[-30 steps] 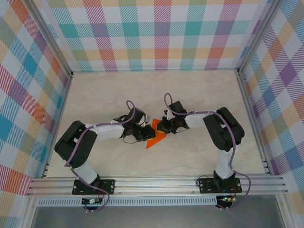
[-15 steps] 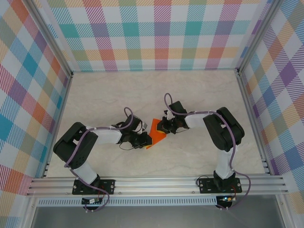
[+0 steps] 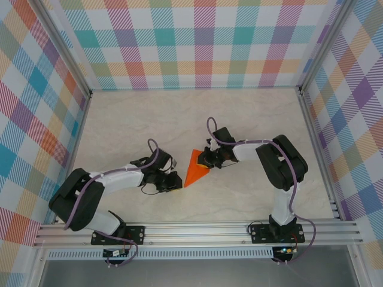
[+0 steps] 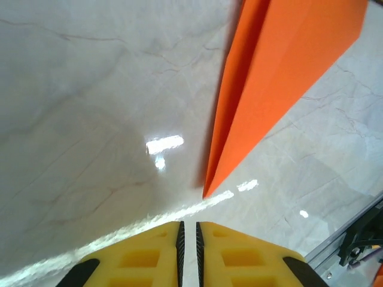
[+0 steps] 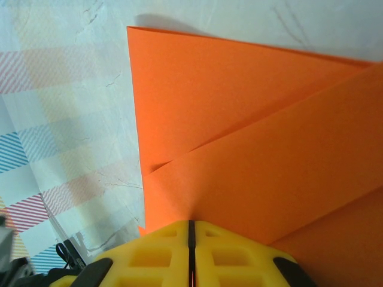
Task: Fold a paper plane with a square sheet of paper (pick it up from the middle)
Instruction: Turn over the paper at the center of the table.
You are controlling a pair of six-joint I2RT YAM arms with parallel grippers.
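Find the orange paper plane [image 3: 194, 170] [image 4: 269, 78] [image 5: 239, 119] on the counter [image 3: 251, 119], near the middle. See the right fingers [image 5: 179, 230] [image 3: 206, 160] shut and pressing on top of it, holding it down. See the left fingers [image 4: 170, 236] [image 3: 173, 181] closed to a thin slit with nothing in them, just beside the pointy tip, not touching

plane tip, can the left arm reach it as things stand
Probably yes: the plane tip lies just ahead of the left gripper, with bare table between, though its jaws are only slightly open.
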